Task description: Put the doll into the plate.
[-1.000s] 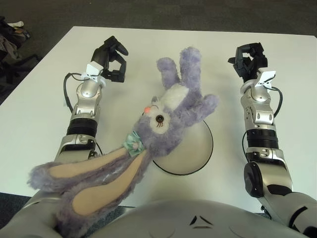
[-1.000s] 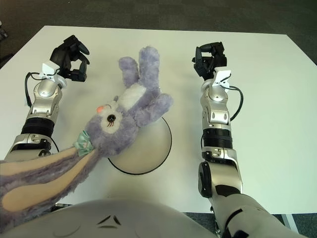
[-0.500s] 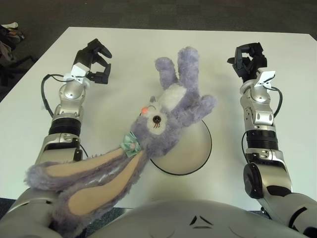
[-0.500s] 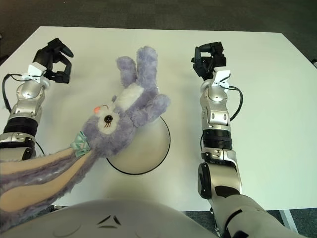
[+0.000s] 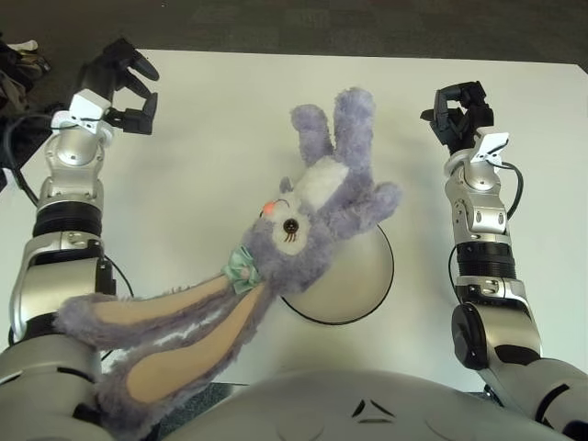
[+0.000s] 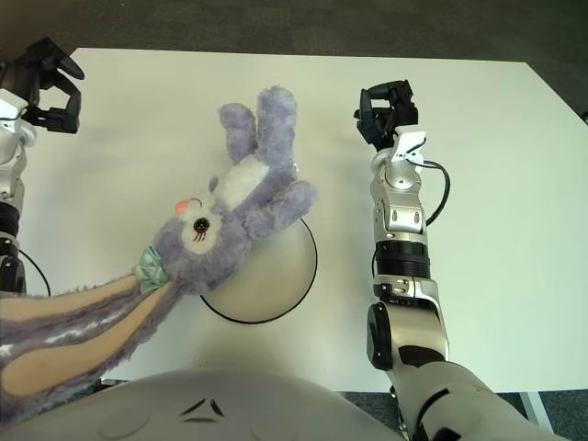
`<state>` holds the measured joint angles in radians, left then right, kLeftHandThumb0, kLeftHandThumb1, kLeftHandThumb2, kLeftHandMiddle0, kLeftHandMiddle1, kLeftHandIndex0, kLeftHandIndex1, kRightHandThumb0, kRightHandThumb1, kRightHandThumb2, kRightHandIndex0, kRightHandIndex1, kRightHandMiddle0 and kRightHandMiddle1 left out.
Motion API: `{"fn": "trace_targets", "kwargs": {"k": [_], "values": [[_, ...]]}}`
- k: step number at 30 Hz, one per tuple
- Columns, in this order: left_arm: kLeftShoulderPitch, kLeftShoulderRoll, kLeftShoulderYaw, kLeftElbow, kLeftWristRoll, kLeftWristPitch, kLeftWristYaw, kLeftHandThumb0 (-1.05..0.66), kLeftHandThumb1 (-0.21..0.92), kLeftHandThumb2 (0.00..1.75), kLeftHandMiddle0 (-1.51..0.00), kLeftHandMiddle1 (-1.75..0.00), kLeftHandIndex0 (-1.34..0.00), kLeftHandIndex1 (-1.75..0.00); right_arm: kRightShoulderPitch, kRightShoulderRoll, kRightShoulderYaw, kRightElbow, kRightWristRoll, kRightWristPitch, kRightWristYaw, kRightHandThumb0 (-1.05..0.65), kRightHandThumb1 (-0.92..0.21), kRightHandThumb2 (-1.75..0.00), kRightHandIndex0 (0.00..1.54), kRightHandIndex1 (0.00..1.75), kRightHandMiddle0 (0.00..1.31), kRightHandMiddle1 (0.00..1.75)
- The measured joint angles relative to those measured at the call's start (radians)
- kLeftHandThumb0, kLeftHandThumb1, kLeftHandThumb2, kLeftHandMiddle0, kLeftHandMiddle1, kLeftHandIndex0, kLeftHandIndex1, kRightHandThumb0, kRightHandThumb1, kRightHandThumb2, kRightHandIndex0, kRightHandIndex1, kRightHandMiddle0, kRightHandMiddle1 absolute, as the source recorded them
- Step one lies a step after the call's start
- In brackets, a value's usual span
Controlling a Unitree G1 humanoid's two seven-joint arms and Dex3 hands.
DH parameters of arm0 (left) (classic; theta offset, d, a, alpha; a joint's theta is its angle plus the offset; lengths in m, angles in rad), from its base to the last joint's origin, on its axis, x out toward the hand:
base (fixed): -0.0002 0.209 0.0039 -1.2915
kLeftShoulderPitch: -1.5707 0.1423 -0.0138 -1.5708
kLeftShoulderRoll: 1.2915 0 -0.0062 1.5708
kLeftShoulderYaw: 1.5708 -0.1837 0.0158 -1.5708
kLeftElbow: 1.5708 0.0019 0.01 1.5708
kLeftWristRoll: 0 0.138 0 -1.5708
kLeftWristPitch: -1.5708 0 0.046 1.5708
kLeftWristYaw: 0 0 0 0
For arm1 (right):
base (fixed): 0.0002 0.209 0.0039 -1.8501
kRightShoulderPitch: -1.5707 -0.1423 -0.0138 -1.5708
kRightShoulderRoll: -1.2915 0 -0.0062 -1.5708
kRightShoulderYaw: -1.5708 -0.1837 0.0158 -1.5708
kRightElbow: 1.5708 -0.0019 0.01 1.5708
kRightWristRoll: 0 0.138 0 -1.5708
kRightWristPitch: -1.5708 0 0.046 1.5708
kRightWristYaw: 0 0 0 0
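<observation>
on the white tabletop [image 5: 211, 156] lay the doll [image 5: 303, 220], a purple plush rabbit, stretched diagonally: its legs pointed away from the robot, its head and one arm draped over the far left part of the round plate [image 5: 354, 285], and its long ears trailed off the near left edge toward the robot's body. so it was only partly on the plate, most of the body being on bare tabletop beyond the rim.

the left hand [image 5: 115, 83] showed at the far left corner of the tabletop, well apart from the doll, its fingers curled around nothing. the right hand [image 5: 459, 110] showed to the right of the doll's legs, also apart from it, fingers curled and holding nothing.

the doll looked light, soft and floppy, likely to sag and swing when lifted; the fur should give good grip and nothing about it seemed fragile. the torso, near the white belly [image 5: 317, 184], seemed the best place to take hold, since lifting by an ear or leg would probably let the rest dangle and drag across the plate.
</observation>
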<state>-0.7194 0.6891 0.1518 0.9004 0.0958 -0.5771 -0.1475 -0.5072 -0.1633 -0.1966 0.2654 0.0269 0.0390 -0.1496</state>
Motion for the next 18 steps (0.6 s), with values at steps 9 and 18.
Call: {"fn": "trace_targets", "kwargs": {"k": [9, 18], "values": [[-0.021, 0.063, -0.002, 0.026, 0.034, -0.017, 0.023, -0.01, 0.29, 1.36, -0.52, -1.75, -0.51, -1.75, 0.0, -0.001, 0.001, 0.008, -0.006, -0.008, 0.0, -0.36, -0.85, -0.61, 0.34, 1.36, 0.25, 1.73], [-0.024, 0.08, -0.006, 0.014, 0.066, -0.022, 0.048, -0.01, 0.28, 1.37, -0.53, -1.75, -0.51, -1.75, 0.0, -0.001, 0.004, 0.008, -0.011, -0.002, 0.0, -0.36, -0.85, -0.6, 0.39, 1.4, 0.23, 1.74]]}}
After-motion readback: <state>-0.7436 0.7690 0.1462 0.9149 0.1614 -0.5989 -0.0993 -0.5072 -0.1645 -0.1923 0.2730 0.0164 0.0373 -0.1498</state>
